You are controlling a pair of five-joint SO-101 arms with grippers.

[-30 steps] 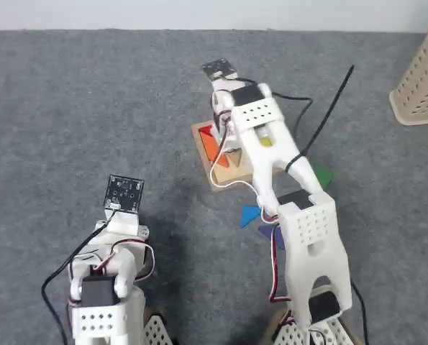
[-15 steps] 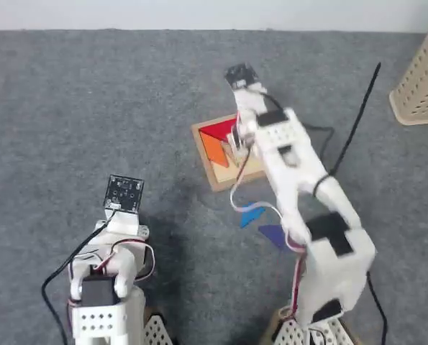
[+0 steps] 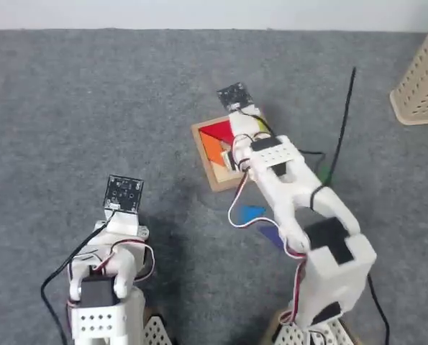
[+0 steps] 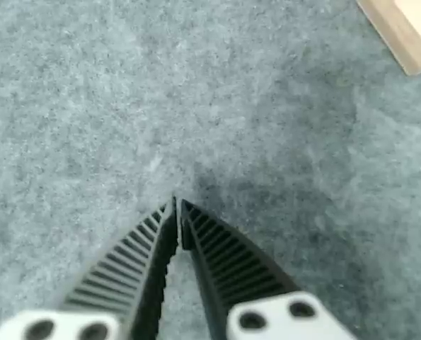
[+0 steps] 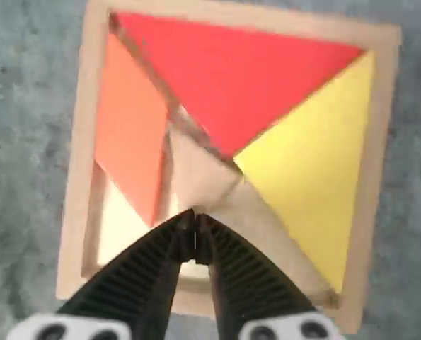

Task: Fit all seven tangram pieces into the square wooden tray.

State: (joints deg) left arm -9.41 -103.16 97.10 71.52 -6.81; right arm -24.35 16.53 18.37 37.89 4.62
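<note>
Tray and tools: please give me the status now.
Left tool shut, over carpet. Right tool shut, above tray. In tray: red piece, orange piece, yellow piece, plain wood-coloured piece. On carpet: blue piece, purple piece partly under right arm.

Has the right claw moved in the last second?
Yes. The right claw pulled back toward its base and slightly right, judged against the wooden tray.

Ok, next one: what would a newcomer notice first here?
The tray holds a red piece, a yellow piece and an orange piece, the right gripper shut over a plain wood-coloured piece in its middle. A blue piece lies on the carpet beside the right arm; the left gripper hangs shut over carpet.
</note>
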